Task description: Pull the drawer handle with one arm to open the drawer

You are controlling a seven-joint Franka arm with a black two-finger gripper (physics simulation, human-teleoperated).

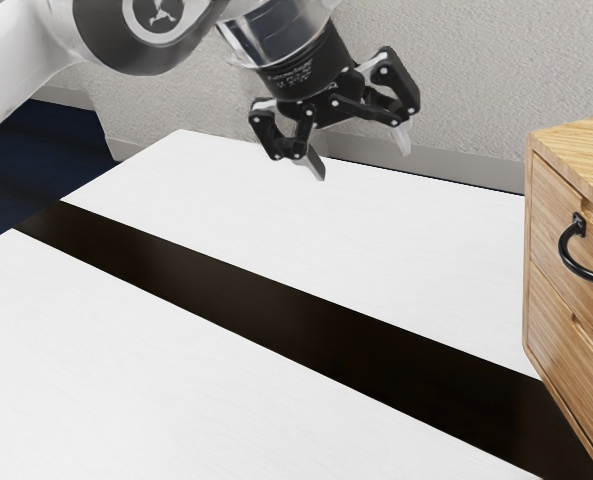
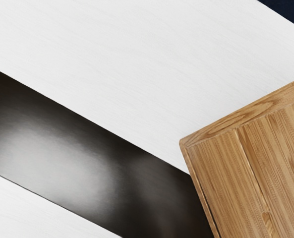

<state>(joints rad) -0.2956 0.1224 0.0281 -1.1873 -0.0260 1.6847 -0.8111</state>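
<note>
A light wooden drawer cabinet [image 1: 576, 300] stands at the exterior view's right edge, its drawer front flush with the cabinet face. A black curved handle [image 1: 574, 250] sticks out of the upper drawer front. My black gripper [image 1: 361, 152] hangs in the air above the far part of the table, well to the left of the handle, with its fingers [image 1: 316, 160] spread apart and nothing between them. In the wrist view the cabinet's wooden front and lower corner [image 2: 251, 173] show at the right on the white table.
The table [image 1: 176, 350] is white with a wide black stripe [image 1: 306, 330] running diagonally across it. A grey textured wall [image 1: 496, 70] rises behind the table. Dark blue floor [image 1: 36, 160] lies at the exterior view's left.
</note>
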